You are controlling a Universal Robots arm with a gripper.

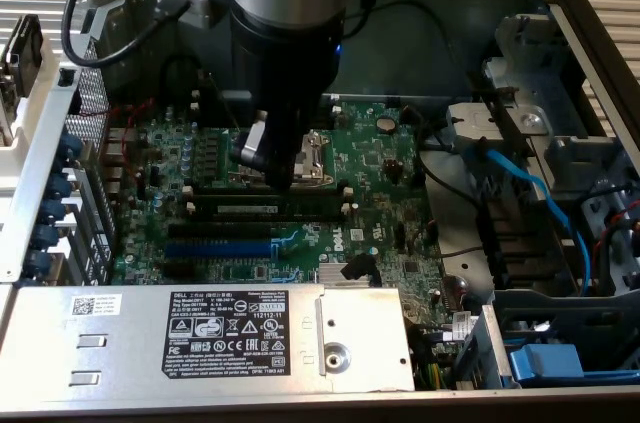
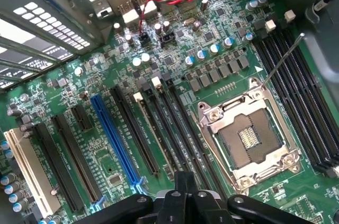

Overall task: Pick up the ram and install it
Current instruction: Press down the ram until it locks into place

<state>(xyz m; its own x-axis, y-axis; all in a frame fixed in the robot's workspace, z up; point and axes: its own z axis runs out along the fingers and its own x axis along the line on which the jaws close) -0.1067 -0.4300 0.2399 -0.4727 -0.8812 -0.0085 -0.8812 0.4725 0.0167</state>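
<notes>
End effector (image 2: 185,192) clenched on nothing visible, hovering over the motherboard (image 1: 370,158) near the CPU socket (image 2: 246,139); ram (image 1: 250,209) lying along a memory slot (image 2: 180,128) below the socket in the exterior view, apparently in place, seating unconfirmed.

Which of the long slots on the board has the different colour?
The blue expansion slot, running between black slots on the motherboard. All the other long slots are black, apart from one white slot at the board's edge.
</notes>
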